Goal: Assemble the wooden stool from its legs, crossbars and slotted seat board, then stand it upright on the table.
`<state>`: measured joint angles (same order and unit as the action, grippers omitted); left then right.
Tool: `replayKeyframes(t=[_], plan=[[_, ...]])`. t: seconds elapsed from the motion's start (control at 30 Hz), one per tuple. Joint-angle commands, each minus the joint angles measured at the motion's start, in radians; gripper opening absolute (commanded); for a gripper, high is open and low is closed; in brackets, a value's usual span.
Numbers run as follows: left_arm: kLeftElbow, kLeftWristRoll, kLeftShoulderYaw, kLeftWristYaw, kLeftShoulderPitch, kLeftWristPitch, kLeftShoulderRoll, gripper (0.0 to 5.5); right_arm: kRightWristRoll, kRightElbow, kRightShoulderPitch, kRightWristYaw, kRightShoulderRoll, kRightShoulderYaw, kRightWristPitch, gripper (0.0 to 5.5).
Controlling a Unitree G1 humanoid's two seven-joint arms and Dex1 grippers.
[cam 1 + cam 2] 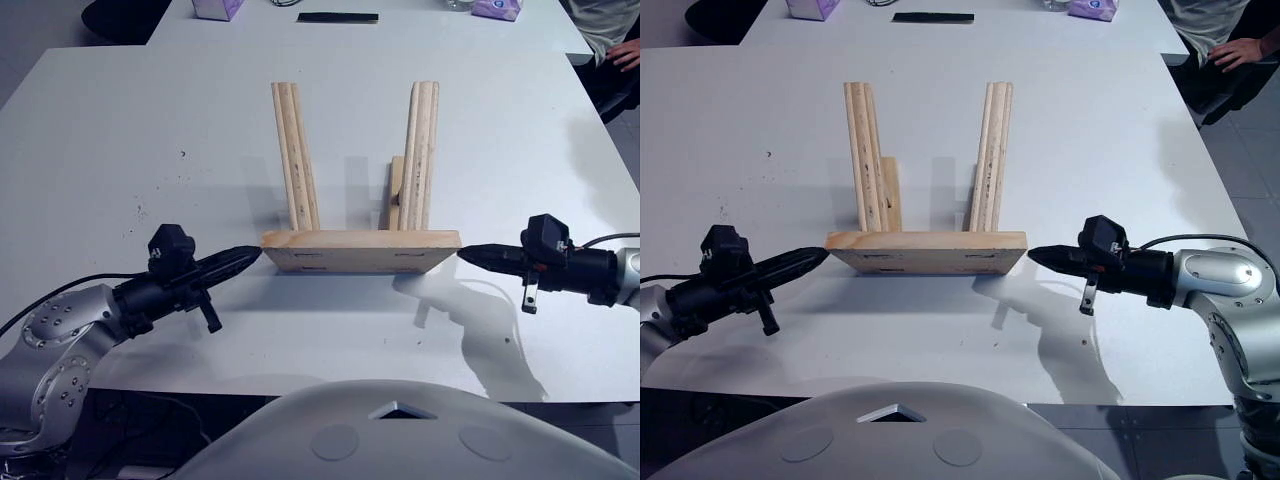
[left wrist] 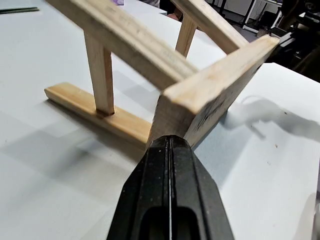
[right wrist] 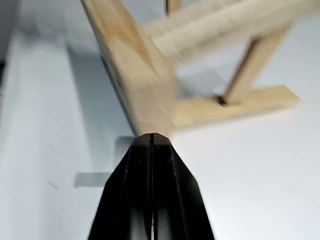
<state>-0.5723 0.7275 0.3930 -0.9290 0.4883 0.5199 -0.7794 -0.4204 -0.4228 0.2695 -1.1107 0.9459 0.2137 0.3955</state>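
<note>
The stool [image 1: 360,200] lies on its side on the table [image 1: 120,150]. Its seat [image 1: 360,251] stands on edge and its legs [image 1: 296,155] point away from the seat, toward the far side. The left gripper [image 1: 250,255] has its tip at the seat's left end, and the right gripper [image 1: 468,255] at its right end. Both have their fingers pressed together, holding nothing.

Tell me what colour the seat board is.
The seat board is pale natural wood, clearest in left eye view.
</note>
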Motion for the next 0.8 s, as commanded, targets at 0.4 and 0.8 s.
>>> replayKeyframes(t=[0.4,0.8], plan=[[0.394,-0.382,-0.354,-0.178,-0.237,-0.331,-0.029,2.20,0.172,0.222,-0.183,-0.104,-0.043,-0.296,-0.212,1.69],[0.572,-0.455,-0.468,-0.233,-0.397,-0.505,0.040,2.97,0.180,0.313,-0.303,-0.115,-0.116,-0.388,-0.165,2.71]])
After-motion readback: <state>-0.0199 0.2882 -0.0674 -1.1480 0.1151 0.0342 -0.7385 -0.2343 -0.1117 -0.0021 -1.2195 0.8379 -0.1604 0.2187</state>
